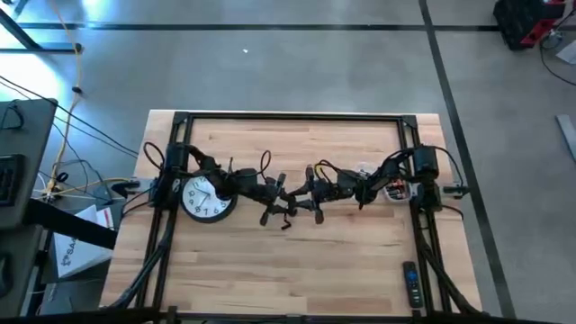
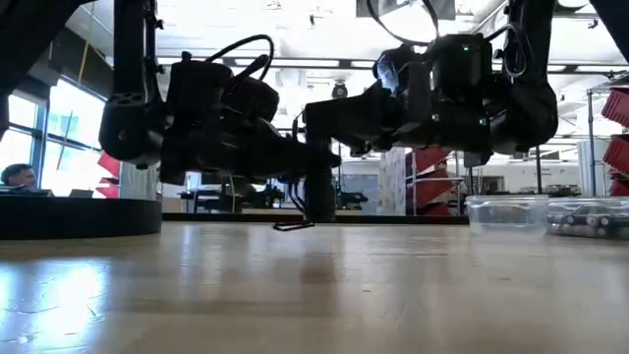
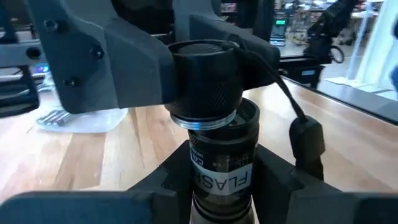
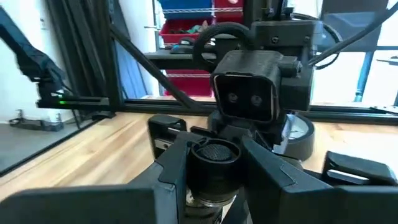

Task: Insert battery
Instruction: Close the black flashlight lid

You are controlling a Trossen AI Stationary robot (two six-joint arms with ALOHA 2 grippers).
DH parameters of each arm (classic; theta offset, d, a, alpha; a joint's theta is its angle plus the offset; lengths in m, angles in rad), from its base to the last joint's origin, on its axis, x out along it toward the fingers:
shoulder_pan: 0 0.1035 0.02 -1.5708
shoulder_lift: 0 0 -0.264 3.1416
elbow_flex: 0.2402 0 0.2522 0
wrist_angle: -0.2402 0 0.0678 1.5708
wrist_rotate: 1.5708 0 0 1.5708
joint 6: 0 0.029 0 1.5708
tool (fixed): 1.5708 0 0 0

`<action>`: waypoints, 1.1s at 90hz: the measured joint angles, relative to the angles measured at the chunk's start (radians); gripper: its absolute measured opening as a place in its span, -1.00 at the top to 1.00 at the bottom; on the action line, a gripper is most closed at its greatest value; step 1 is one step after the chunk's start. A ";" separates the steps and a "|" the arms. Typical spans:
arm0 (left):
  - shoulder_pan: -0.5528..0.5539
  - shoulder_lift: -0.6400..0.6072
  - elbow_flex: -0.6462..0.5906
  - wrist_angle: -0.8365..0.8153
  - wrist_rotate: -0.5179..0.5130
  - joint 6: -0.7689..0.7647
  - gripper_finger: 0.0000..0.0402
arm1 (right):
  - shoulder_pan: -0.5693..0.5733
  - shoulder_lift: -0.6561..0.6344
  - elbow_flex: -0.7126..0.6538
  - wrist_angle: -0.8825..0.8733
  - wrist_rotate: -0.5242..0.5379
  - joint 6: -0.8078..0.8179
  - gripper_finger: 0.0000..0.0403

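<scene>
Meanwhile both end effectors clamp the flashlight (image 3: pixel 221 168); a clear tub (image 2: pixel 507 212) holds batteries (image 2: pixel 588 222).

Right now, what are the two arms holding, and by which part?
Left pincer grips the flashlight body by its labelled barrel; right pincer grips its end cap by the sides.

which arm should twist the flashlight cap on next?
Likely the right. Its pincer is already clamped around the knurled cap, which sits on top of the flashlight body. The left pincer grips that body below and looks better suited to just holding it steady.
</scene>
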 joint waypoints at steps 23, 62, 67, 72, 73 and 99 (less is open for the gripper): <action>0.034 0.000 0.001 -0.049 0.082 0.014 0.53 | 0.002 0.000 0.000 -0.044 -0.028 -0.059 0.58; 0.025 -0.003 0.046 -0.178 0.089 0.125 0.53 | 0.016 0.062 0.000 0.037 -0.030 -0.086 0.58; 0.026 -0.003 0.041 -0.177 0.089 0.143 0.53 | 0.016 0.091 0.000 0.089 -0.030 -0.071 0.58; 0.023 -0.003 0.038 -0.177 0.088 0.163 0.53 | 0.016 0.115 0.000 0.135 -0.033 -0.064 0.58; 0.023 -0.003 0.038 -0.176 0.089 0.165 0.53 | 0.015 0.120 0.000 0.143 -0.035 -0.064 0.58; 0.022 -0.003 0.036 -0.180 0.108 0.176 0.53 | 0.005 0.142 0.053 0.105 -0.116 -0.068 0.58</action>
